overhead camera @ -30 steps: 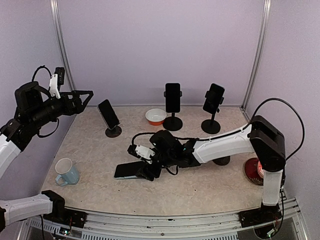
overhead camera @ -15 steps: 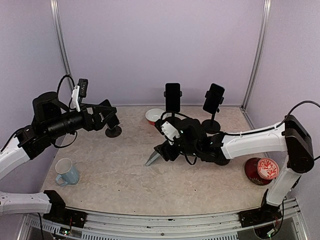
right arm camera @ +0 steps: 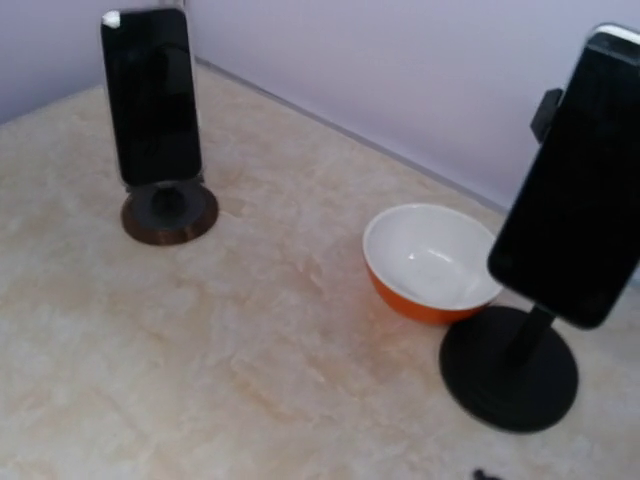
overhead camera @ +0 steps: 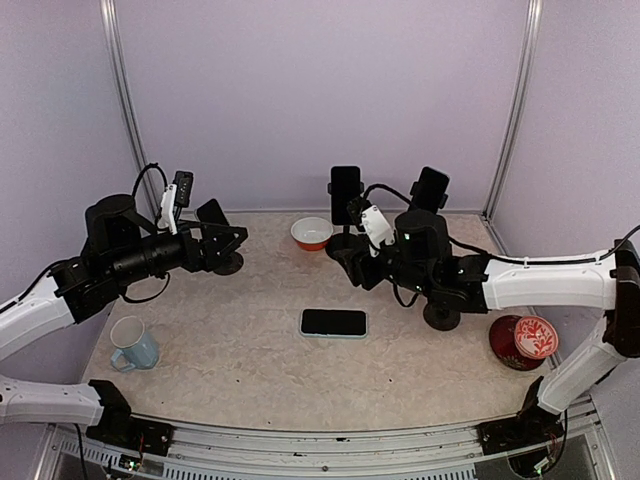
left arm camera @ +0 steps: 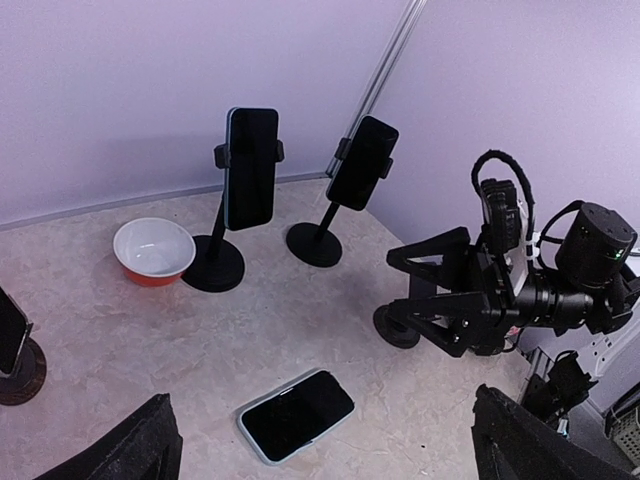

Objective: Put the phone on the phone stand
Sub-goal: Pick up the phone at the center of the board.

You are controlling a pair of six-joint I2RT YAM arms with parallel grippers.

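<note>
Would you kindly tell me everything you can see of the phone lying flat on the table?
The phone is a slim rectangular slab with rounded corners, its glossy black screen dark and facing up. A pale blue-green case or frame shows along its edges. It lies flat near the middle of the beige marbled table, in front of the orange bowl, on no stand. Only the table touches it; its back is hidden.

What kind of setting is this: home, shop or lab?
Probably a lab test cell: plain lilac walls with metal frame posts, and a table staged with phones on stands, a bowl and a mug.
</note>
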